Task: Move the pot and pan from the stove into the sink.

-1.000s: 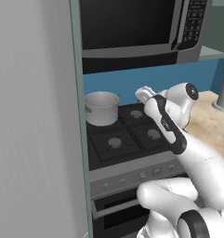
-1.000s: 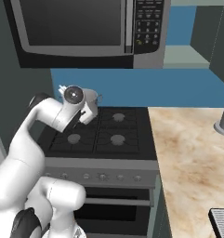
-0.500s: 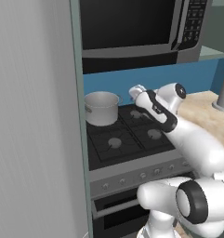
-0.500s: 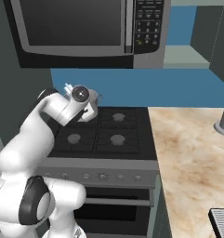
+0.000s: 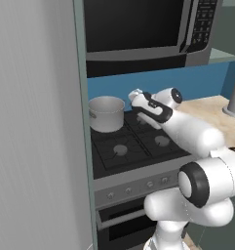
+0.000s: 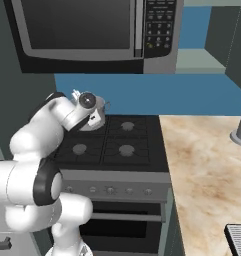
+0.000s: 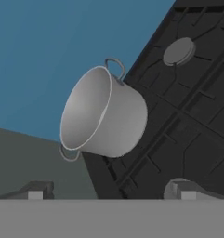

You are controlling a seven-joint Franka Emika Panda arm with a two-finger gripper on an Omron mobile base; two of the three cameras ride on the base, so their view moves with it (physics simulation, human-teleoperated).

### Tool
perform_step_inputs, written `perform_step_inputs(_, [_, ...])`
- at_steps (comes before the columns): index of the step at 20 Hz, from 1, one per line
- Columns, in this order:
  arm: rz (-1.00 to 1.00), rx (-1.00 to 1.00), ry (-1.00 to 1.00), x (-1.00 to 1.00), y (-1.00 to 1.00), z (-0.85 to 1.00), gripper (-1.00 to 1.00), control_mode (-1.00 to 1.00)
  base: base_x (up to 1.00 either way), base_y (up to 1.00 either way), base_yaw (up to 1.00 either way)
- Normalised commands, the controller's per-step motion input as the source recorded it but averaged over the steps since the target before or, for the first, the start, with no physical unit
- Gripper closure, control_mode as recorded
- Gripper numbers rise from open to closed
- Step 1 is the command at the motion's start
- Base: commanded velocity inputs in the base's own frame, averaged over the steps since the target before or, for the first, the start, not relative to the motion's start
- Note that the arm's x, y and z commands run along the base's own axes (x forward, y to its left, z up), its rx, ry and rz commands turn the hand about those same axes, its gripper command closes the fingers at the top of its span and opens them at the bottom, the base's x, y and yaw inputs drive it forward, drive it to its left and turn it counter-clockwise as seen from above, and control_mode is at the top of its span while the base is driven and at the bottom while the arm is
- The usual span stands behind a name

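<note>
Nothing of the task can be counted as done. The pot (image 5: 107, 113) is seen standing upright on the far left burner of the stove (image 5: 138, 146), close to the blue back wall, and it appears empty, its pale inside showing in the hand view (image 7: 104, 114). In the right base view it is largely hidden behind the arm, with just a sliver of its wall and one loop handle visible (image 6: 103, 116). No frying pan is to be made out on the three other burners, which lie bare; where the pan lies cannot be told. The sink is likewise not to be found in these pictures; a beige counter (image 6: 207, 165) runs off to the right of the stove.

The hand (image 5: 134, 96) is held in front of the pot, above rim height, apart from it and holding nothing. Its fingers are spread wide, as the two dark tips (image 7: 38, 190) standing well apart at the bottom of the hand view show, with the pot framed between and beyond them.

The step in hand is judged to be the approach for a first grasp on the pot. Still left: the rim or a handle must be gripped, the pot lifted and carried to the sink, and the same then done for the pan.
</note>
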Motion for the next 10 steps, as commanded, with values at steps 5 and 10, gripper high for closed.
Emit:
perform_step_inputs(5, [-0.04, 0.00, 0.00, 0.25, 0.05, -0.12, -1.00, -1.00, 0.00, 0.00, 0.00])
perform_step_inputs(10, [-0.03, 0.00, 0.01, 0.32, 0.06, -0.13, -1.00, -1.00, 0.00, 0.00, 0.00])
